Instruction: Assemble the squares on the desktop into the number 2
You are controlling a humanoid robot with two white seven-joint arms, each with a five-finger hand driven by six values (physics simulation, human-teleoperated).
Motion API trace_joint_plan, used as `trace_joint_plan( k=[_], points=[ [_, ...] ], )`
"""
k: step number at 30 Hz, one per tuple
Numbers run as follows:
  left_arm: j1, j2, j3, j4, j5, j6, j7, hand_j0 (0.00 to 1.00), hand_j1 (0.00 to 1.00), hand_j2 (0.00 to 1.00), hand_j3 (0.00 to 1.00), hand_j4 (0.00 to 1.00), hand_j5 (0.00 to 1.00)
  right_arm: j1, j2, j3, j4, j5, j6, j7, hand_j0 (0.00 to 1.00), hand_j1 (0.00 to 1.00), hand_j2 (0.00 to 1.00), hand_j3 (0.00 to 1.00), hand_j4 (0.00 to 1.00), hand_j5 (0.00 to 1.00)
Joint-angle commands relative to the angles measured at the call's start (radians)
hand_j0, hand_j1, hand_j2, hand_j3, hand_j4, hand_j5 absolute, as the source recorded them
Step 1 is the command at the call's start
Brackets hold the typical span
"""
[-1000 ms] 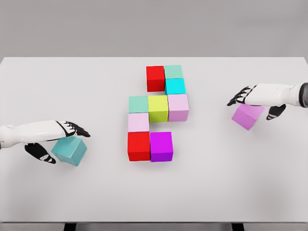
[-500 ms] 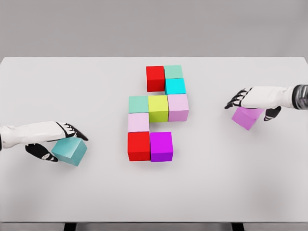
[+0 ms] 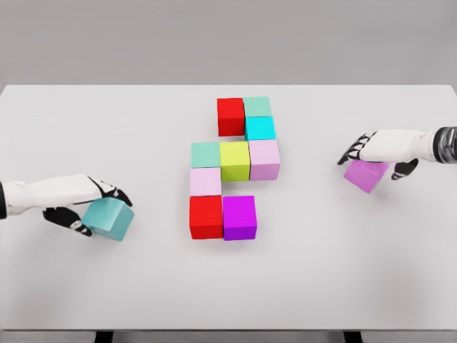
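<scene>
Nine cubes are already bunched together in the middle of the white table [image 3: 86, 128], and I'll use the lime cube [image 3: 234, 160] at the heart of that bunch as my reference. Directly left of it, touching, is a mint cube [image 3: 205, 154], and directly right is a pale lilac cube [image 3: 264, 158]. Behind the lilac one sits a cyan cube [image 3: 260, 128], then another mint cube [image 3: 257, 106] behind that, with a red cube [image 3: 230, 116] beside it, so up and slightly left of the lime. In front of the left mint cube is a pale pink cube [image 3: 206, 181], then a second red cube [image 3: 206, 216], with a purple cube [image 3: 239, 217] right next to it, below the lime with a gap between.

Far left of the lime cube and lower, the left hand [image 3: 89, 207] is wrapped around a teal cube [image 3: 109, 219], tilted a bit. Far right of the lime cube, the right hand [image 3: 375, 150] is open over a violet cube [image 3: 366, 175], also tilted, fingers on top and thumb off to its right.
</scene>
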Motion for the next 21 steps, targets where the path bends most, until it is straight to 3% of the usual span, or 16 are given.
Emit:
trace_joint_plan(
  k=[1, 5, 11, 14, 18, 21],
  points=[
    [-0.002, -0.005, 0.002, 0.014, 0.014, 0.001, 0.001, 0.46, 0.46, 0.46, 0.46, 0.46, 0.46, 0.0, -0.001, -0.002, 0.001, -0.004, 0.002, 0.0, 0.8, 0.8, 0.8, 0.8, 0.8, 0.8],
    [-0.041, -0.051, 0.002, 0.074, 0.02, 0.001, -0.001, 0.44, 0.44, 0.44, 0.44, 0.44, 0.44, 0.0, -0.001, -0.002, 0.001, -0.009, 0.002, 0.0, 0.69, 0.69, 0.69, 0.69, 0.69, 0.69],
    [-0.104, -0.17, 0.002, 0.226, 0.019, 0.001, -0.007, 0.44, 0.44, 0.44, 0.44, 0.44, 0.44, 0.0, 0.005, -0.002, 0.001, -0.015, 0.002, 0.0, 0.64, 0.64, 0.64, 0.64, 0.64, 0.64],
    [-0.14, -0.23, 0.002, 0.289, 0.019, 0.001, -0.008, 0.44, 0.44, 0.44, 0.44, 0.44, 0.44, -0.002, 0.004, -0.004, -0.002, -0.016, 0.002, 0.0, 0.64, 0.64, 0.64, 0.64, 0.64, 0.64],
    [-0.178, -0.267, 0.002, 0.297, 0.02, 0.001, -0.007, 0.44, 0.44, 0.44, 0.44, 0.44, 0.44, -0.006, -0.001, -0.01, -0.009, -0.053, 0.002, 0.0, 0.64, 0.64, 0.64, 0.64, 0.64, 0.64],
    [-0.222, -0.344, 0.002, 0.39, 0.02, 0.001, -0.008, 0.44, 0.44, 0.44, 0.44, 0.44, 0.44, -0.008, -0.007, -0.01, -0.047, -0.069, 0.002, 0.0, 0.64, 0.64, 0.64, 0.64, 0.64, 0.64]
  ],
)
